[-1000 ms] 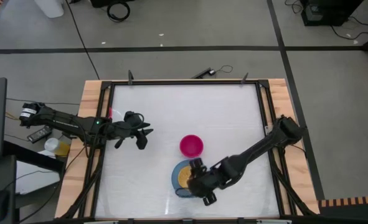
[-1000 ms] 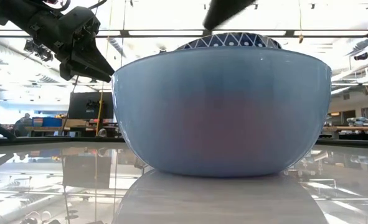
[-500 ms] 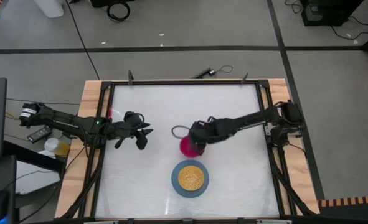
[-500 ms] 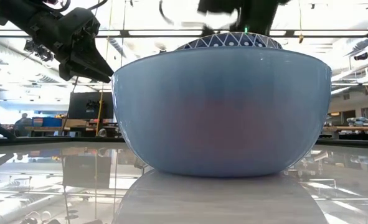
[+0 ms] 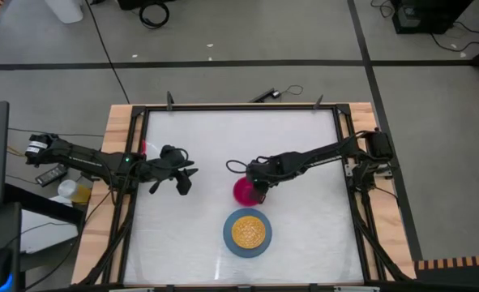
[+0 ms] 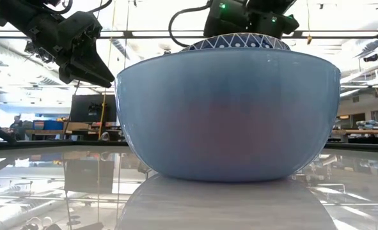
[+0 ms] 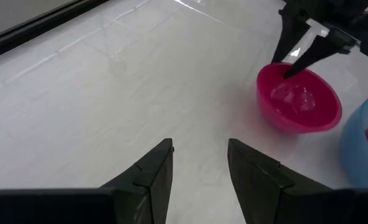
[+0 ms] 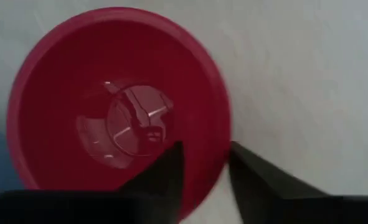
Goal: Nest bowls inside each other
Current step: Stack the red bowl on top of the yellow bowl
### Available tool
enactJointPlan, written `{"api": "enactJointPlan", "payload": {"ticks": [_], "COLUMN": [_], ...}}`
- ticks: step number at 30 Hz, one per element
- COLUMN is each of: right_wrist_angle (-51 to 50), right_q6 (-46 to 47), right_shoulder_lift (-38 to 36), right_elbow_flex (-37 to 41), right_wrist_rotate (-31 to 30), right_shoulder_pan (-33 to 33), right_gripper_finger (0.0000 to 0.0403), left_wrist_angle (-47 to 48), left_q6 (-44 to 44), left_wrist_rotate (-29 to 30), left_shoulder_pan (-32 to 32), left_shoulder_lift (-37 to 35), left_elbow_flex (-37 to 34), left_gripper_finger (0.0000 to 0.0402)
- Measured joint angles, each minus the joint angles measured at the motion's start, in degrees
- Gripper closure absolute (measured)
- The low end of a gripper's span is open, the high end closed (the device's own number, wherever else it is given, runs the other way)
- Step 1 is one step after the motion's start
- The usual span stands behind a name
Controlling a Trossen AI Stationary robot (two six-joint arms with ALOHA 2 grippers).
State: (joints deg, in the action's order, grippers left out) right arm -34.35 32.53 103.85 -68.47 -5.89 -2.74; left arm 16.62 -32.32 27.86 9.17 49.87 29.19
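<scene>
A magenta bowl (image 5: 241,192) stands upright on the white table, near its middle. My right gripper (image 8: 205,149) points down over the bowl's right rim, one finger inside the bowl and one outside. Nearer the front edge stands the light blue bowl (image 5: 247,233) with a smaller yellow-orange bowl (image 5: 249,231) nested in it. In the low view the blue bowl (image 6: 227,115) fills the middle and hides the magenta one. At the table's left, my left gripper (image 5: 182,177) waits above the table, open, with nothing between its fingers. My right gripper comes from above and stands astride the magenta bowl's rim (image 8: 224,140) on its right side. One finger (image 8: 171,163) is inside and the other (image 8: 249,171) outside. Whether the fingers touch the wall, I cannot tell. The bowl rests on the table.
A black frame (image 5: 340,162) runs round the table's edges. Bare white table (image 5: 288,138) lies toward the far side and to the right of the bowls. People show far off in the room (image 6: 16,122).
My right gripper has swung from above the blue bowl near the front edge toward the far side to the magenta bowl, rolled about its own line, and come down over that bowl's rim. Both bowls stand where they were.
</scene>
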Motion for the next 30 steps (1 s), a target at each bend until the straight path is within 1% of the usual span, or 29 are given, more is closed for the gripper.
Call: {"api": "enactJointPlan", "payload": {"ticks": [3, 4, 5, 8, 10, 13, 15, 16, 19, 22, 28, 30], "right_wrist_angle": [0.09, -0.04, -0.16, -0.82, -0.97, -0.38, 0.28, 0.76, 2.22, 2.64, 5.68, 6.65], "right_q6": [-0.37, -0.78, -0.9, -0.12, 0.48, 0.68, 0.92, 0.92, 1.8, 3.29, 5.56, 6.34], "right_shoulder_lift": [-0.06, -0.49, -1.09, -4.43, -7.32, -11.83, -14.4, -15.51, -16.66, -14.24, -7.37, -6.39], "right_elbow_flex": [0.0, 0.0, 0.02, 0.02, 0.02, 0.02, 0.02, 0.02, -0.09, -0.08, -0.07, 0.0], "right_wrist_rotate": [-0.57, -0.91, -2.02, -5.1, -6.48, -7.63, -7.59, -7.0, -1.95, 1.67, 11.09, 13.39], "right_shoulder_pan": [0.0, -0.15, -0.53, -1.58, -2.4, -4.01, -5.28, -6.03, -7.9, -9.96, -12.98, -13.39], "right_gripper_finger": [0.0365, 0.038, 0.0384, 0.0374, 0.0377, 0.0392, 0.0393, 0.0393, 0.0393, 0.0393, 0.0393, 0.0385], "left_wrist_angle": [-0.02, -0.02, 0.0, -0.02, -0.02, -0.02, -0.03, -0.06, -0.07, -0.07, -0.1, -0.12], "left_q6": [-0.04, -0.04, -0.06, -0.33, -0.31, -0.14, -0.04, -0.04, -0.04, -0.07, -1.0, -1.01], "left_wrist_rotate": [0.0, 0.0, 0.0, 0.0, 0.0, 0.0, 0.0, 0.0, 0.0, 0.0, 0.0, 0.0], "left_shoulder_pan": [0.0, 0.0, 0.0, 0.0, 0.0, 0.0, 0.0, 0.0, 0.0, 0.0, 0.0, 0.0], "left_shoulder_lift": [0.0, 0.0, 0.0, 0.0, 0.0, 0.0, 0.0, 0.0, 0.0, 0.0, 0.0, 0.0], "left_elbow_flex": [0.0, 0.0, 0.0, 0.0, 0.0, 0.0, 0.0, 0.0, 0.0, 0.0, 0.0, 0.0], "left_gripper_finger": [0.0246, 0.0246, 0.0246, 0.0246, 0.0246, 0.0246, 0.0246, 0.0246, 0.0246, 0.0246, 0.0246, 0.0246]}}
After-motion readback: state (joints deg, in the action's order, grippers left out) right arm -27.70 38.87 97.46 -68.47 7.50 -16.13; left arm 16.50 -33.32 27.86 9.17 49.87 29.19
